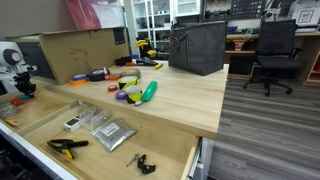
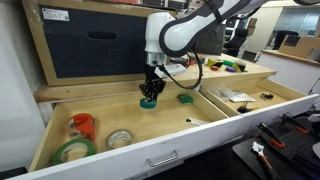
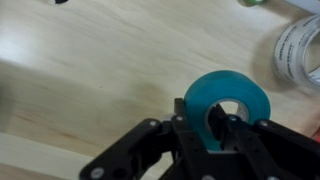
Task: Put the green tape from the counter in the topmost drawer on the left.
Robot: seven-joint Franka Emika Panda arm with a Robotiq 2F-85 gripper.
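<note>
Open drawer (image 2: 100, 112) wood lies below the end effector (image 3: 215, 125), which pinches the green tape (image 3: 205, 90) by its wall. Opened too little, it could snag the ring and drag it upward.

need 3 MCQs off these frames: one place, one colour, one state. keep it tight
1. Where is the tape roll that the pincer has?
A) on the counter
B) inside the open drawer
C) on the office chair

2. What colour is that roll?
A) orange
B) white
C) teal-green

3. How is the pincer?
A) open, clear of the roll
B) shut on the roll's wall
C) out of view

Answers:
1 B: an exterior view shows it low between the drawer's walls.
2 C: the wrist view shows a teal-green ring.
3 B: in the wrist view its jaws clamp the ring's wall, one inside the hole.
</note>
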